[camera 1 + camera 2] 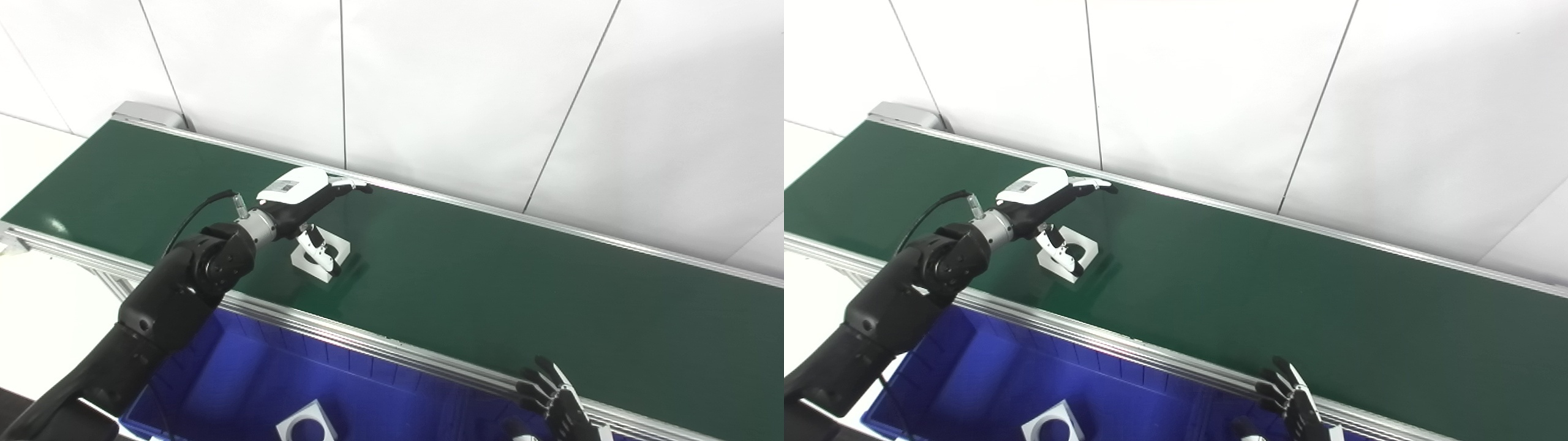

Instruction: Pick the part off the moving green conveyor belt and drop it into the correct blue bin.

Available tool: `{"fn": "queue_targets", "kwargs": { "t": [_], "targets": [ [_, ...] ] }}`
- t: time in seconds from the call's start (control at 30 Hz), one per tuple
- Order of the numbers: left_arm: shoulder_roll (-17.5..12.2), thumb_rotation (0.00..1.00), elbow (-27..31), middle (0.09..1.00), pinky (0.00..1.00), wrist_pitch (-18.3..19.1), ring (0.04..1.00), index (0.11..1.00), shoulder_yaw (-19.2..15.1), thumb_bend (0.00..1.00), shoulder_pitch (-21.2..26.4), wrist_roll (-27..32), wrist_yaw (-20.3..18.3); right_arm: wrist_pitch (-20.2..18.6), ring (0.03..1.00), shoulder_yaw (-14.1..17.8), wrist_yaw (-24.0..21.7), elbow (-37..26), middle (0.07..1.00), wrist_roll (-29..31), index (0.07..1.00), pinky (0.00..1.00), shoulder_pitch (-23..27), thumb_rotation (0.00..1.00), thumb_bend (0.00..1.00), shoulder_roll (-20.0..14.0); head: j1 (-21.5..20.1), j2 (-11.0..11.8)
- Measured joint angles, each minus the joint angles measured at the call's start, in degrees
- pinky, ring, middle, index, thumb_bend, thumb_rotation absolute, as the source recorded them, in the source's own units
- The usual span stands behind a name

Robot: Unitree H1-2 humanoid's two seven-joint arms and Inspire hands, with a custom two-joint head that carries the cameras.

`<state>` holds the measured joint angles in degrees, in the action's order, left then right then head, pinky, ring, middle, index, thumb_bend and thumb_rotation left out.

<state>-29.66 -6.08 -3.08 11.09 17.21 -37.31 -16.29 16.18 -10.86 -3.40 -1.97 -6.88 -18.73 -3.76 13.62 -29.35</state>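
Two robot hands are in your view, and only the left robot hand [300,199] is at work: it is stretched out over the green conveyor belt [490,275] with its fingers [352,182] extended forward and its thumb [321,248] angled down onto the part [321,252], which lies flat on the belt directly beneath the palm. Whether the thumb presses on the part or only overlaps it you cannot tell from these views, but the fingers are spread and nothing is lifted, so treat this robot hand as released, holding nothing. By my reading you are at the reach-and-grasp stage: the pick is not yet done, and the lift, the carry back toward the robot and the drop into the blue bin [257,373] all remain. That bin sits below and behind the left robot hand, on the near side of the belt's metal rail, and already holds a similar piece [306,424]. The part looks like a pale, flat square plate with a round hole through its middle. The right robot hand [554,401] waits far off to the side at the near rail, fingers apart, empty.
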Motion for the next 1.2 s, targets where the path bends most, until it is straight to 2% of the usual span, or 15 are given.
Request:
{"fn": "queue_targets", "kwargs": {
  "t": [0.37,0.47,0.8,0.93,1.07,1.2],
  "targets": [
    [-0.29,0.0,-3.18,0.899,0.85,-0.01,0.901,0.866,2.83,0.89,0.97,-2.79,-0.07,0.02,0.772,-0.03,-0.01,-0.05,0.816,-0.11,0.898,0.72,-0.01,0.46,0.57,0.13,-0.26,-0.09],
    [-0.29,0.01,-4.09,0.878,0.84,-0.01,0.878,0.864,3.61,0.91,1.57,-3.0,-0.41,0.03,0.772,-0.04,0.0,-0.05,0.816,-0.1,0.897,0.71,0.0,0.46,0.57,0.25,-0.44,-0.09],
    [0.18,0.0,-7.34,0.838,0.84,-1.31,0.84,0.847,9.06,0.92,2.14,-5.85,-0.23,0.26,0.77,-0.03,0.0,-0.04,0.813,-0.13,0.895,0.71,0.0,0.47,0.57,0.65,-0.62,-0.18],
    [0.5,0.0,-8.82,0.832,0.83,-2.61,0.83,0.838,10.57,0.92,3.09,-7.03,1.66,0.32,0.768,-0.02,0.0,-0.04,0.814,-0.16,0.895,0.71,0.04,0.46,0.57,0.66,-0.62,-0.18],
    [1.2,0.0,-11.14,0.825,0.79,-3.94,0.811,0.815,12.4,0.92,4.48,-7.97,4.73,0.34,0.769,-0.02,0.0,-0.05,0.814,-0.24,0.896,0.71,0.03,0.45,0.57,0.7,-0.88,-0.26],
    [2.45,0.0,-13.38,0.799,0.79,-4.4,0.785,0.793,13.2,0.89,5.67,-8.42,6.73,0.34,0.767,-0.01,0.0,-0.05,0.813,-0.23,0.895,0.71,-0.01,0.45,0.56,0.82,-1.14,-0.35]
  ]
}}
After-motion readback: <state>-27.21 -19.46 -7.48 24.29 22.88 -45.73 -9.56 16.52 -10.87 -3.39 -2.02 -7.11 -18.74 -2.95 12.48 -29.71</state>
